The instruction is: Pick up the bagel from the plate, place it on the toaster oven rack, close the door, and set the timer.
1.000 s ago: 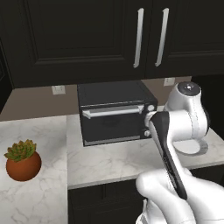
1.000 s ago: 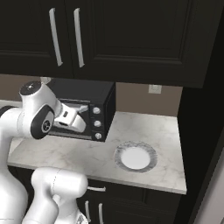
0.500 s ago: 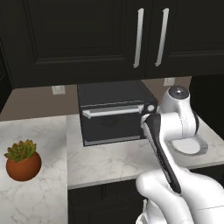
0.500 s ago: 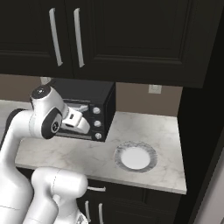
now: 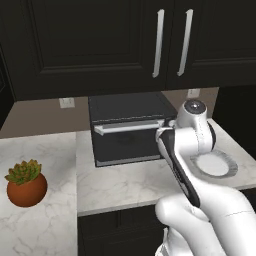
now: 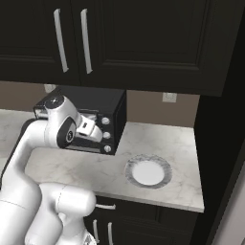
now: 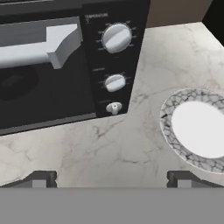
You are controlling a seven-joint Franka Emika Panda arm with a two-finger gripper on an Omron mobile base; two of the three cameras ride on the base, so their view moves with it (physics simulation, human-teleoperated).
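Gripper (image 7: 112, 179) held spread wide and empty above the marble counter (image 7: 109, 148), in front of the toaster oven (image 5: 131, 127).

1 door (image 7: 43, 87) is seen shut, with 1 silver handle (image 7: 39, 46). 3 knobs (image 7: 116, 38) are counted beside it. 1 plate (image 7: 199, 129) lies near the oven's knob side, its white centre bare. 1 potted succulent (image 5: 26, 183) stands well apart.

Bench (image 7: 131, 144): pale veined marble, smooth, faint sheen. Door (image 5: 127, 142): matt black, satin silver bar handle (image 5: 131, 127). Knobs (image 7: 116, 38): brushed metal, possibly plastic. Plate (image 7: 199, 129): glossy white centre, mottled grey crackled rim. Plant pot (image 5: 27, 190): matt terracotta.
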